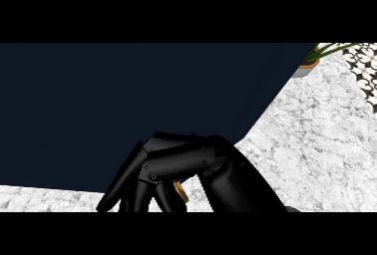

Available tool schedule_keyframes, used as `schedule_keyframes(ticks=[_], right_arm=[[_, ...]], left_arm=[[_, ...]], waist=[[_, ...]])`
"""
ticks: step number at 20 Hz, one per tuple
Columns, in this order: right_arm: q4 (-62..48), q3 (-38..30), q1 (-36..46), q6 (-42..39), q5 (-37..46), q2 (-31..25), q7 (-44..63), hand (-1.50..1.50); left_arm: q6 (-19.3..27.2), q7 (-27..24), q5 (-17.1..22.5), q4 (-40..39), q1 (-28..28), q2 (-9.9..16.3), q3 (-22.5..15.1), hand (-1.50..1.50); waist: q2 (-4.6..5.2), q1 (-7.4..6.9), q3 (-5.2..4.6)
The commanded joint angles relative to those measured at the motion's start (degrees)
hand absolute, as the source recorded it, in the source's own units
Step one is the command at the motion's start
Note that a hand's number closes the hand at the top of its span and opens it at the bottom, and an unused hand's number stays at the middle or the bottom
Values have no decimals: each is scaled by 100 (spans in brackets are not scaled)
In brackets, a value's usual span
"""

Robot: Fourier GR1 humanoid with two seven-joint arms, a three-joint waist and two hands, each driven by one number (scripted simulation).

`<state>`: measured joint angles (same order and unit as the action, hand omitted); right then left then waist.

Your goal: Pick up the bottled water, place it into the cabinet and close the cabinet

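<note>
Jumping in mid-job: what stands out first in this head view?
A big dark navy panel, likely the cabinet, fills the upper left. A black hand hangs against its lower edge, fingers pointing down; which hand is unclear. White marble floor runs along the right, with a potted plant at the top right corner.

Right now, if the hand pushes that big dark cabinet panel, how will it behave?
Likely stiff: the dark cabinet panel looks flat with straight edges. Its plain smooth face may let the hand slide. Being large, it probably moves slowly.
</note>
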<state>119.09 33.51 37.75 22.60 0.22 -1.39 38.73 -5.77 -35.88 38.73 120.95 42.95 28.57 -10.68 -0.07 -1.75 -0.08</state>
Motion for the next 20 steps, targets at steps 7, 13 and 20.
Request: schedule_keyframes(ticks=[7,13,20], right_arm=[[-2380,-1469,1157,-859,-901,137,-931,150],[-3578,-1772,1048,-1329,-956,137,-1898,150],[-5082,-2246,1529,-1683,-945,104,-2672,150]], left_arm=[[-251,25,125,262,370,-82,393,150],[-1211,-186,599,-6,980,190,1051,150],[-1227,37,639,-72,706,102,1118,150]], waist=[[33,40,9],[21,-2,8],[44,-30,8]])
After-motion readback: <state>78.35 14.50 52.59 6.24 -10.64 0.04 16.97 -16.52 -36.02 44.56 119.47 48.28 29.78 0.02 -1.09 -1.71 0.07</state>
